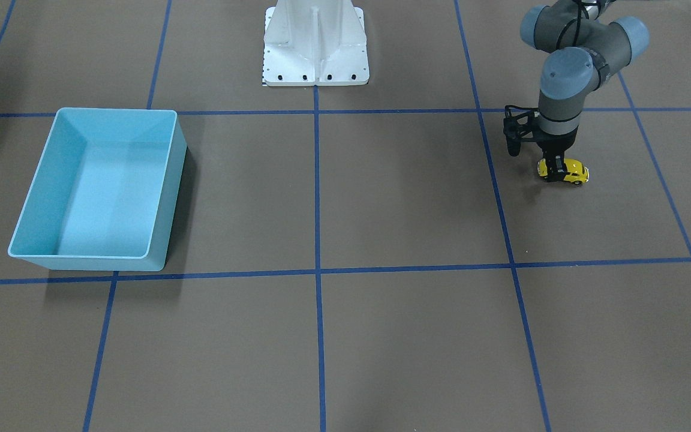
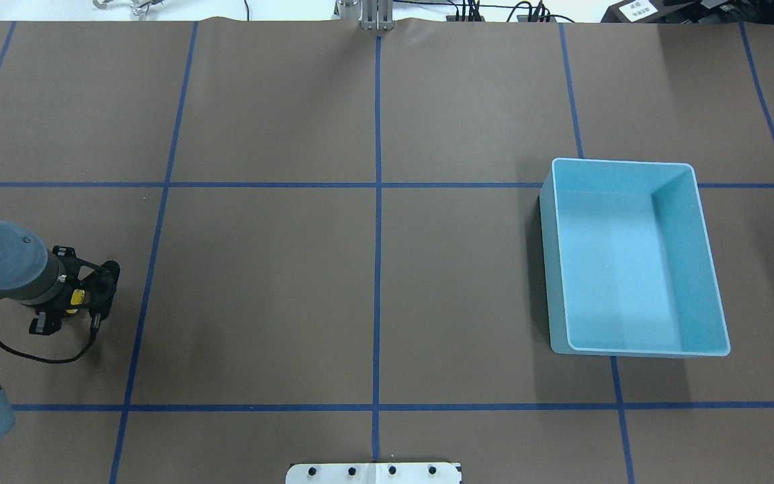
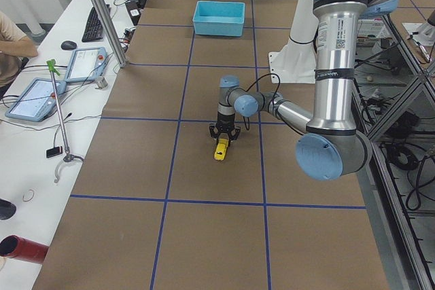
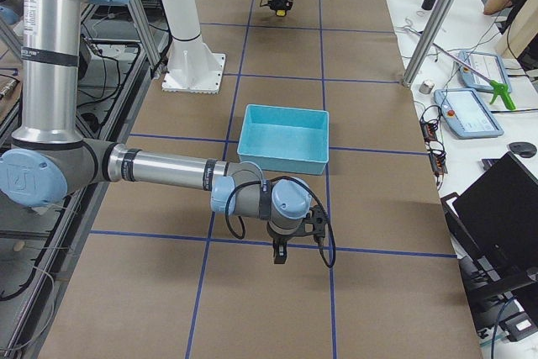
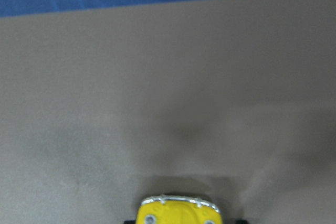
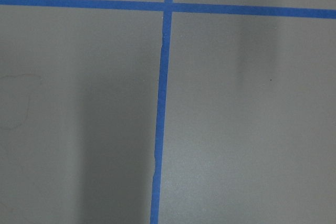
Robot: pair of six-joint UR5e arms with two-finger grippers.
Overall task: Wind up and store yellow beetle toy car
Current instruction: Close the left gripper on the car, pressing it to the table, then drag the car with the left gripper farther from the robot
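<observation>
one yellow beetle toy car [image 1: 574, 173], one bin [image 1: 170, 204] and two arms are showing. the car is looking tiny, glossy and bright yellow, rounded like a beetle, with small black wheels and a chrome bumper in the left wrist view. it is sitting on the table [image 1: 411, 198] on the robot's left side, well apart from the bin. the left gripper [image 1: 554, 174] is reaching straight down, its black fingers closing in on the car's sides. the right gripper [image 4: 280, 250] is hanging just above the table near the bin; i cannot tell whether it is spread or pressed together. the bin is looking like smooth light-blue plastic, rectangular with rounded corners. matte brown paper with blue tape lines is covering the table.
</observation>
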